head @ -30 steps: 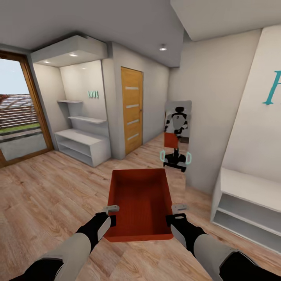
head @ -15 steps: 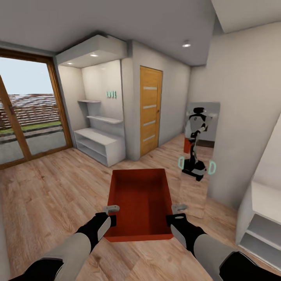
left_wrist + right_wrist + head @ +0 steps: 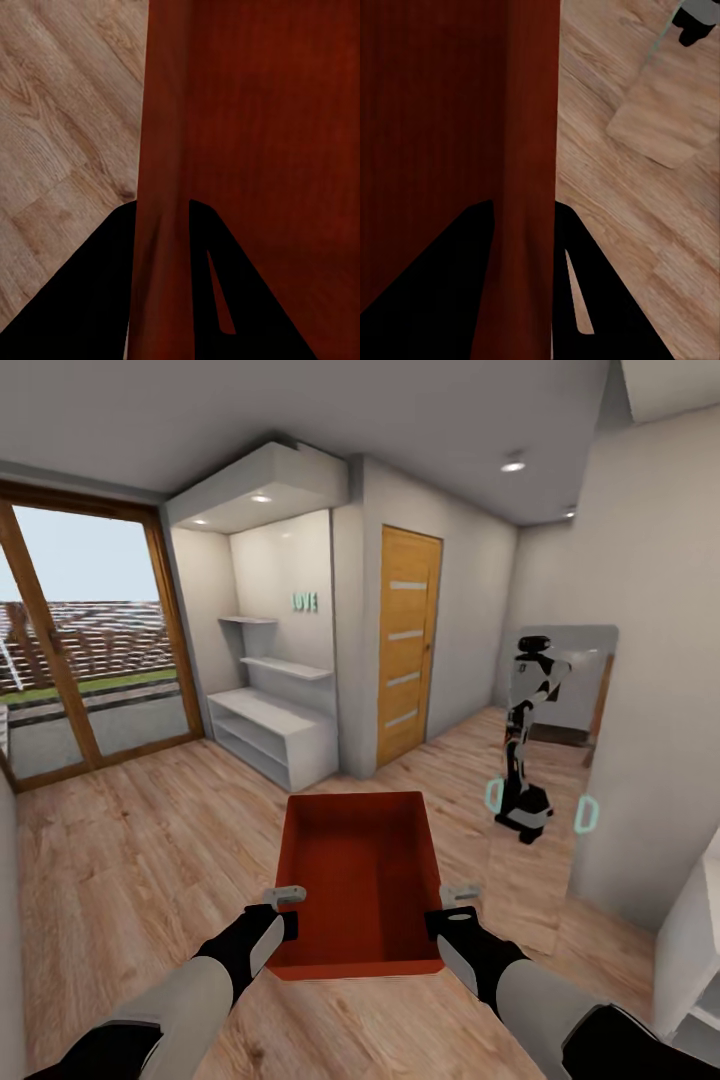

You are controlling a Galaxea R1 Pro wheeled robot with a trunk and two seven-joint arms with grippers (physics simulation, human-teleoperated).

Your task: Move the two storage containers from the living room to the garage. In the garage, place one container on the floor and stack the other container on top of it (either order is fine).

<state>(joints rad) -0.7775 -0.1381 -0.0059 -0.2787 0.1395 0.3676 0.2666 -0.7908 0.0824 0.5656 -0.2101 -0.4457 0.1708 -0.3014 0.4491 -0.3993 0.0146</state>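
Open wood-plank floor (image 3: 130,860) is seen ahead and to the left, unobstructed up to the glass doors (image 3: 80,650). Space directly in front of the arms is taken by the storage container (image 3: 362,875), its side walls clamped by the left gripper (image 3: 285,905) and right gripper (image 3: 452,905). A white shelf unit (image 3: 275,735) and closed wooden door (image 3: 408,645) block the far side. A standing mirror (image 3: 545,780) and wall close the right.

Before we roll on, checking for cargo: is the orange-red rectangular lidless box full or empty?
Empty: the head view shows the orange-red rectangular lidless box with bare interior floor and walls.
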